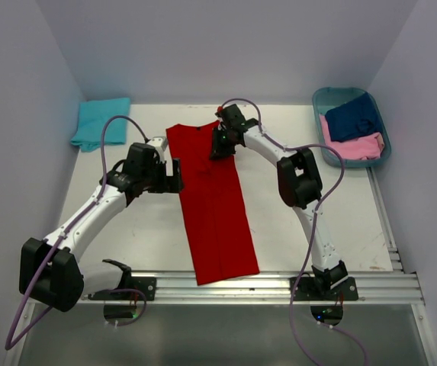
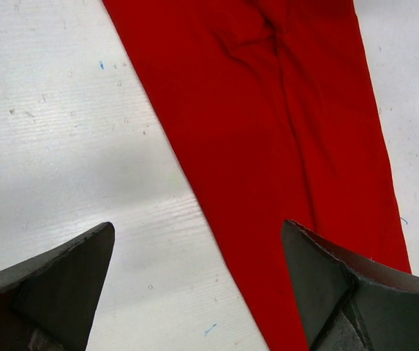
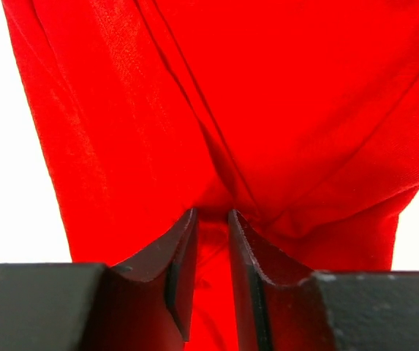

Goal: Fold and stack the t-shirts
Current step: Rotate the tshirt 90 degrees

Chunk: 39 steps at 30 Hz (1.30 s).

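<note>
Red tee (image 1: pixel 214 206): long strip, cross-folds pending. Right end effector (image 3: pixel 210 227) is part open at its far end; left end effector (image 2: pixel 198 227) gapes empty at its left edge. Turquoise tee (image 1: pixel 101 122) folded, far left; navy tee (image 1: pixel 353 118), pink tee (image 1: pixel 355 146) in basket (image 1: pixel 319 103), far right.

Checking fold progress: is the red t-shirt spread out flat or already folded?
Folded lengthwise: the red t-shirt lies as a long narrow strip with no sleeves sticking out. It is not yet folded crosswise.

A: Top view is evenly bright, its shadows soft and faint.
B: Right wrist: table (image 3: pixel 12 183) blown out white at nine o'clock. Left wrist: grey shadow at eight, fingers (image 2: pixel 55 292) soft at six.
</note>
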Available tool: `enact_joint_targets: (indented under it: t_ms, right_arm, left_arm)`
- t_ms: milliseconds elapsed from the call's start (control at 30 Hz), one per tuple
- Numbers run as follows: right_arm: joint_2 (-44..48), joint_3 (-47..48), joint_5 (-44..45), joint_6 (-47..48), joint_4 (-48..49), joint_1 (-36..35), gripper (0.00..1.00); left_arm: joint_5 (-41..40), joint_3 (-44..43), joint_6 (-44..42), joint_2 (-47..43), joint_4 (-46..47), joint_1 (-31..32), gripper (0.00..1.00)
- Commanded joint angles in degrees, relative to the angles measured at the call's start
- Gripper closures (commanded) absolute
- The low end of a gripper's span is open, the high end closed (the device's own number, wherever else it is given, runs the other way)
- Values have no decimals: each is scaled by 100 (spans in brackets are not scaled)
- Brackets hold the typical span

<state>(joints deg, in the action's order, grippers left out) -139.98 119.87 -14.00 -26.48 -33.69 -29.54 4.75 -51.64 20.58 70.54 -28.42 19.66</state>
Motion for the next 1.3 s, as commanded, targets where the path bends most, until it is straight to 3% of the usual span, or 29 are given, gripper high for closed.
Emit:
enact_joint_targets:
  t_ms: [0, 167, 233, 333, 433, 1000, 1200, 1267]
  right_arm:
    - [50, 142, 108, 73, -6, -26, 75]
    - [32, 106, 143, 64, -41, -34, 82]
    - [216, 63, 353, 99, -85, -43, 78]
    - [497, -148, 547, 169, 47, -52, 65]
    - [498, -8, 556, 257, -67, -52, 63]
    - [551, -237, 705, 442, -50, -43, 66]
    - [288, -175, 679, 398, -50, -43, 75]
    - [217, -184, 609, 372, -6, -52, 87]
  left_arm:
    - [-62, 66, 78, -172, 92, 20, 0]
    - [-54, 84, 87, -199, 91, 20, 0]
    - [-71, 84, 87, -234, 57, 20, 0]
    - [-89, 75, 78, -243, 65, 20, 0]
    - [-54, 49, 95, -217, 83, 20, 0]
    - [-80, 22, 78, -129, 74, 20, 0]
    - [-80, 5, 78, -102, 65, 20, 0]
    - [-89, 5, 69, -102, 56, 20, 0]
